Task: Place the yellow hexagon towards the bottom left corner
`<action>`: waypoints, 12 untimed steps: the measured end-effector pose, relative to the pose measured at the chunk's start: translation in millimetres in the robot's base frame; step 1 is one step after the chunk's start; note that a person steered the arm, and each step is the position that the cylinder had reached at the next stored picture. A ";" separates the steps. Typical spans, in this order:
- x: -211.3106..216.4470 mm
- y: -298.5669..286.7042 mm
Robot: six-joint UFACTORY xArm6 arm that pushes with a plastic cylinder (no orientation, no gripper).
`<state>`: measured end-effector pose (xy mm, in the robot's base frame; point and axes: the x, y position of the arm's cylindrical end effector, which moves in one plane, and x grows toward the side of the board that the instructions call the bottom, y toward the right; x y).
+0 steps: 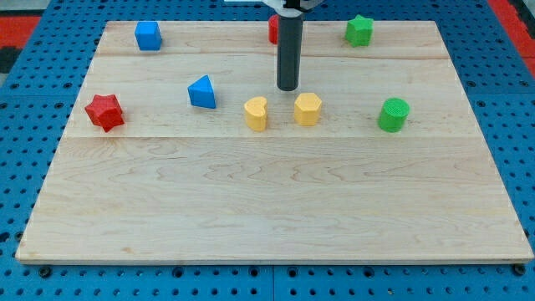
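My tip (pixel 287 88) rests on the tabletop (pixel 276 209), just at 11 o'clock of the yellow hexagon (pixel 307 109), apart from it. The yellow heart (pixel 256 113) sits at the hexagon's 9 o'clock. There is no gripper, only the rod.

Pale matt wooden board (pixel 276 201)

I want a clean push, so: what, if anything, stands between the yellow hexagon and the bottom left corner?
The yellow heart-like block stands just to the view's left of the yellow hexagon, close to that diagonal. Past it the board shows nothing. My tip sits just above-left of the hexagon.
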<state>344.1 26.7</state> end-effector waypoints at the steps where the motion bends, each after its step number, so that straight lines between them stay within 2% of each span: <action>1: 0.0 0.0; 3: 41.5 25.1; 4: 92.0 -0.1; 5: 86.3 15.1; 6: 110.5 0.7; 7: 157.1 -69.0; 9: 142.3 5.5; 10: 188.5 26.3; 11: 194.9 -22.3; 12: 206.5 34.1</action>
<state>550.6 60.8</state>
